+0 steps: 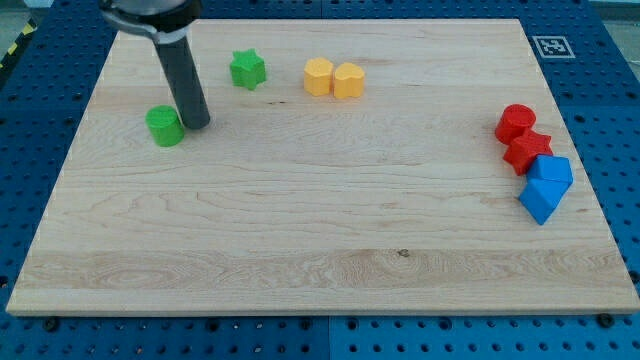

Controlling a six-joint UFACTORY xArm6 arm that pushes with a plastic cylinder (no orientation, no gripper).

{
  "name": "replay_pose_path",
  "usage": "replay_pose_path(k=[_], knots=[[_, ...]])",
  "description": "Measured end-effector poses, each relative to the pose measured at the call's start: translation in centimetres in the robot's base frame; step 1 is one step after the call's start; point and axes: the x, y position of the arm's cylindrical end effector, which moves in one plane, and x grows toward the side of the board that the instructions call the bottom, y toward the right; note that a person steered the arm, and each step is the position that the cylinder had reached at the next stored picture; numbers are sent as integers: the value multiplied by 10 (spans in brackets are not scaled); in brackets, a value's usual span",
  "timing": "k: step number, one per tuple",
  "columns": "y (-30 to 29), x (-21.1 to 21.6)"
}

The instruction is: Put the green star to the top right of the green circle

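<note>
The green star (247,69) lies near the view's top left of the wooden board. The green circle (164,126) lies lower and further left. The star is up and to the right of the circle, a short gap apart. My tip (196,124) rests on the board just right of the green circle, close to it or touching it, and below-left of the star. The dark rod rises from the tip toward the view's top left.
A yellow hexagon (318,76) and a yellow heart-like block (349,80) sit side by side right of the star. At the right edge sit a red circle (516,122), a red star (527,150) and two blue blocks (549,171) (540,202). A marker tag (551,46) is at the top right corner.
</note>
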Motion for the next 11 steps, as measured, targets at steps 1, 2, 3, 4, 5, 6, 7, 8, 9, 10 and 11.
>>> replay_pose_path(k=[1, 2, 3, 4, 5, 6, 7, 8, 9, 10, 11], knots=[[-10, -50], [-8, -88], [47, -98], [104, -98], [119, -97], [117, -69], [61, -46], [30, -45], [71, -46], [118, -38], [137, -15]])
